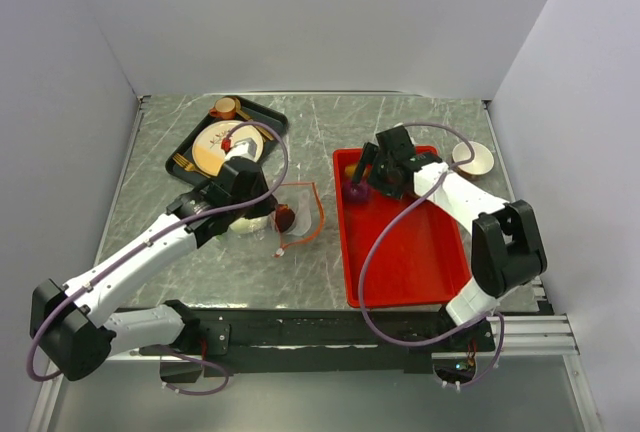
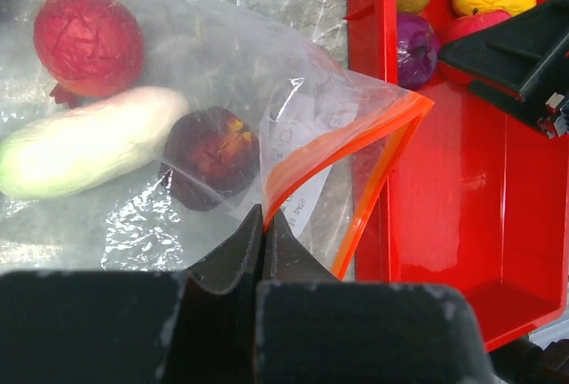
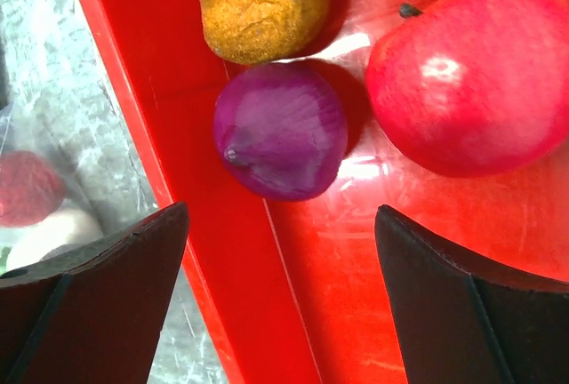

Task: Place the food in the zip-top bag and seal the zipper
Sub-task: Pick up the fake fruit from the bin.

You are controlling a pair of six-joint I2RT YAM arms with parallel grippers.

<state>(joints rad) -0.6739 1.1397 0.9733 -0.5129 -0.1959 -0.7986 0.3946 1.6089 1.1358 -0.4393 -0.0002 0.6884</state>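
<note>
The clear zip-top bag (image 1: 303, 202) lies between the arms, mouth toward the red tray (image 1: 410, 252). In the left wrist view the bag (image 2: 178, 82) holds a red fruit (image 2: 87, 42), a white piece with a green tip (image 2: 89, 153) and a maroon fruit (image 2: 212, 157). My left gripper (image 2: 264, 215) is shut on the orange-red zipper strip (image 2: 338, 144), holding the mouth up. My right gripper (image 3: 280, 212) is open over the tray's far left corner, jaws either side of a purple onion (image 3: 280, 131). An orange-brown fruit (image 3: 262, 6) and a red apple (image 3: 480, 73) lie beside it.
A black tray (image 1: 275, 117) with a patterned plate (image 1: 215, 147) and an orange cup (image 1: 225, 107) stands at the back left. A white bowl (image 1: 472, 159) sits at the back right. White walls close in the table on three sides.
</note>
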